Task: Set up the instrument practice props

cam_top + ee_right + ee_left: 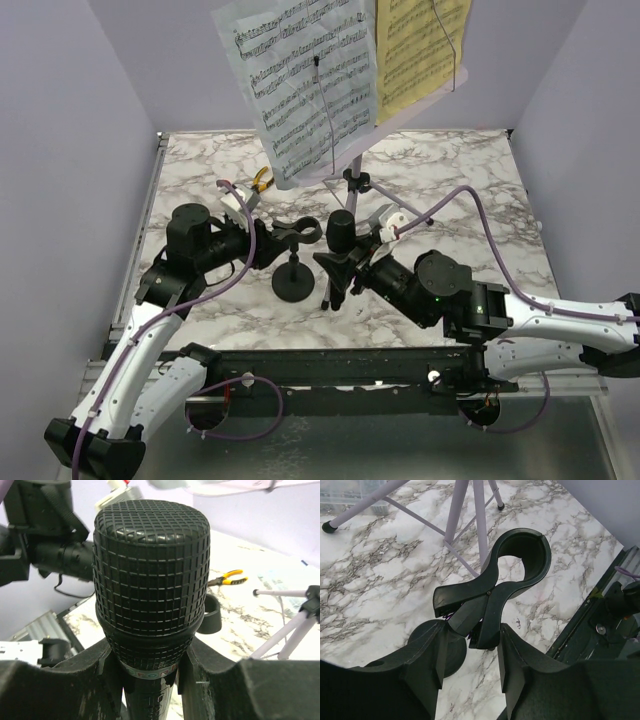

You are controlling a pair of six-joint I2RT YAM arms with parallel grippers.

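Note:
The lilac music stand (356,172) stands at the back of the table with a white sheet-music page (300,80) and a yellow page (415,45) on it. The short black mic stand (292,280) stands on its round base at the table's centre. Its clip (520,555) points away from my left gripper (472,630), whose fingers press on the clip's two handles. My right gripper (150,680) is shut on the black microphone (150,565) just below its grille head. It holds the microphone (340,233) upright, just right of the mic stand.
Yellow-handled pliers (227,577) lie behind the mic stand, under the white page. The music stand's thin tripod legs (477,520) spread over the marble just beyond the clip. A clear plastic box (350,490) sits at the back.

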